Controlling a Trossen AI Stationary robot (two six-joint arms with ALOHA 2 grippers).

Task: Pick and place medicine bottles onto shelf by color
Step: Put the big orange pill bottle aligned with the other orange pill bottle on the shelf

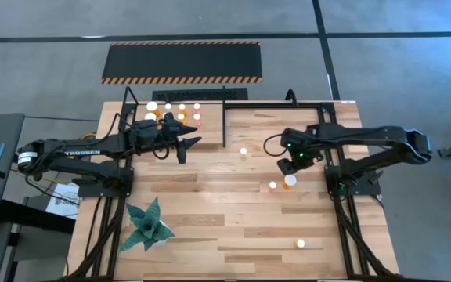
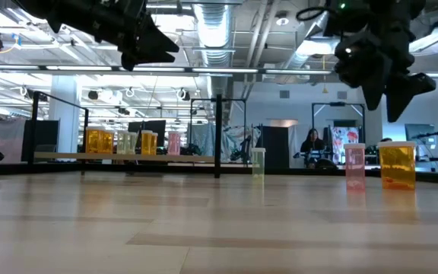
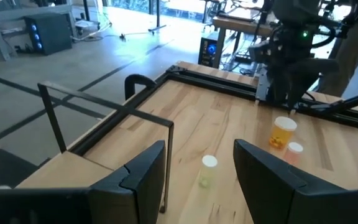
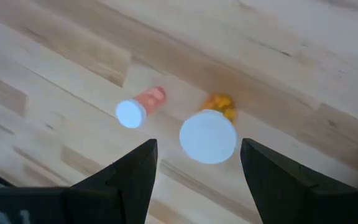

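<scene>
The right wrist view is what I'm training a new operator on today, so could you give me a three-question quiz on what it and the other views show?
1. True or false: the right gripper is holding a bottle.
2. Which bottle lies most directly under the right gripper? A. the orange bottle B. the pinkish bottle C. the pale yellowish bottle
3. Fill in: the left gripper hangs beside the bottles on the ____.

Key
1. False; its fingers are open, above the bottles.
2. A, with the white cap between the fingers.
3. Shelf, at the table's far left.
</scene>
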